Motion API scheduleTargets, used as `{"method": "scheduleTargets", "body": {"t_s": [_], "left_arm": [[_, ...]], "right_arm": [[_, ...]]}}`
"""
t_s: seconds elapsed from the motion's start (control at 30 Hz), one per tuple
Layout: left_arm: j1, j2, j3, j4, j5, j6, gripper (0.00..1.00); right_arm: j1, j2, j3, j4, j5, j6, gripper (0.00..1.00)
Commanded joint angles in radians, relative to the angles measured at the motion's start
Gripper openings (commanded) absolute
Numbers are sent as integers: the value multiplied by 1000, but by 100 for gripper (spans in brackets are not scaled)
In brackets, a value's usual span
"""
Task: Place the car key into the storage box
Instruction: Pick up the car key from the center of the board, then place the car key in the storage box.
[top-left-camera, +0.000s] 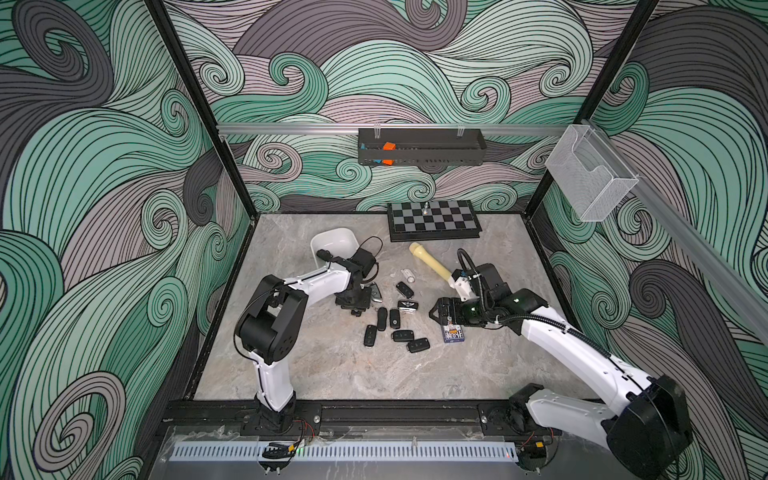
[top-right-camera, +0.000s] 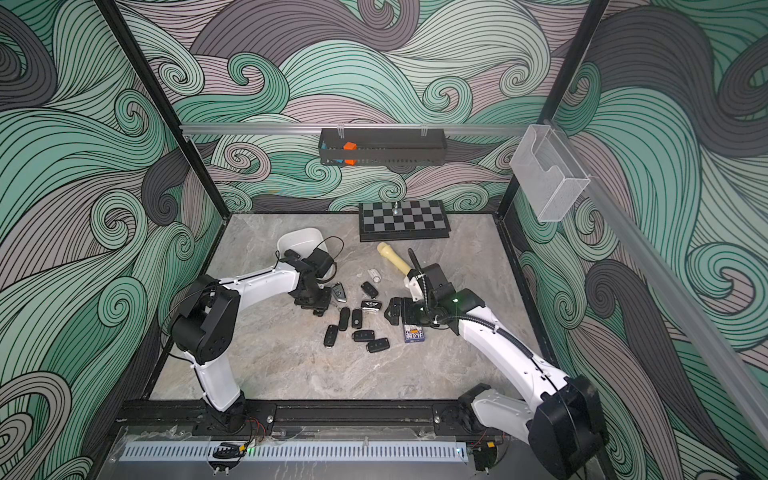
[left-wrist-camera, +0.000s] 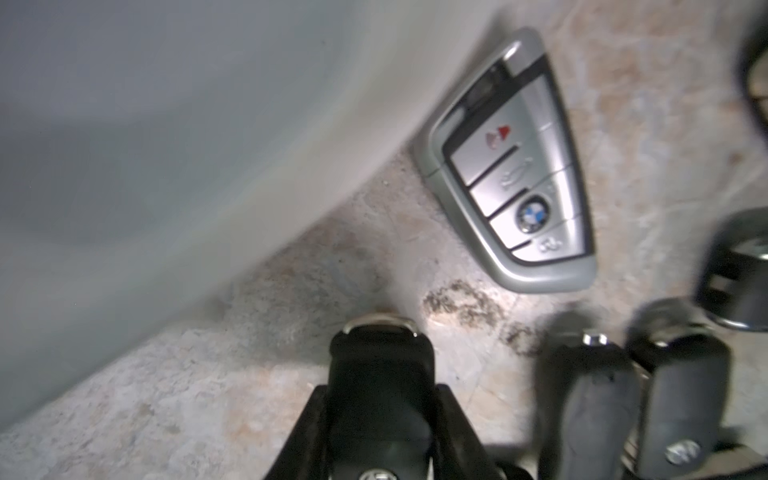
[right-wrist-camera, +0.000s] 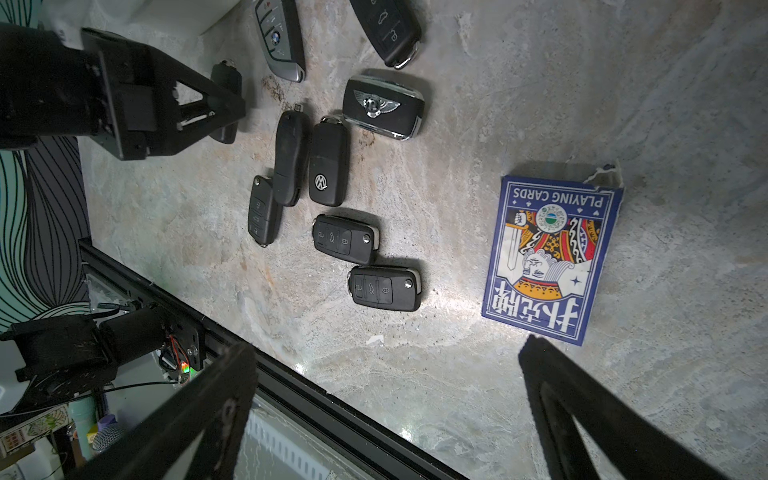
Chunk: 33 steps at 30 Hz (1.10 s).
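Nearest, at 5 o'clock from the middle of the worktop (top-left-camera: 332, 374): a blue playing-card box (right-wrist-camera: 548, 257), flat and face up, apart from the keys. Just beside it, over bare worktop: the right claw (right-wrist-camera: 388, 345), spread wide, gripping nothing.

At the middle: seven dark loose keys (top-left-camera: 402, 335), lying flat, some touching side by side.

At 9 o'clock of that scatter: the left claw (left-wrist-camera: 380, 399), pointing down, pinched narrow on a black car key (left-wrist-camera: 380, 353). Grips it on edge, metal loop at the free end. Sits low at the worktop; lifted or touching, cannot tell. Outside the box.

Just beside that claw, at 2 o'clock: a silver key (left-wrist-camera: 519, 166), flat, buttons up.

Farther, at 11 o'clock from the held key: the storage box (top-left-camera: 336, 239), white and open-topped, standing on the worktop, its near side hidden behind the left arm's wrist. In the left wrist view, shows as a white wall close by the silver key.

At 1 o'clock: a cream flashlight (top-left-camera: 430, 262), lying flat, near end hidden by the right arm. At 12 o'clock, against the far edge: a chessboard (top-left-camera: 434, 220) with one small piece on it. Beyond, hung on the back rail: a black tray (top-left-camera: 419, 151) holding an orange block (top-left-camera: 389, 146). At 2 o'clock, on the side rail: a clear mesh holder (top-left-camera: 590, 174).
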Motion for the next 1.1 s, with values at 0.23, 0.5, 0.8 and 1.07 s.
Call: {"method": "scheduleTargets", "body": {"t_s": [0.23,0.5,0.8,1.07], "left_arm": [[-8,-165,102,-33,-5,-63,22],[30,-92,285,-60,-135,-24,22],[173,121,513,-117,-197,-90,23],[253,328,708,-190,-243,-124,24]], "right_arm": [[6,25,17,18,7,13,99],[5,47,39,19,23,6,99],[5,61,50,18,48,1,99],[4,92,71,18,65,-30,99]]}}
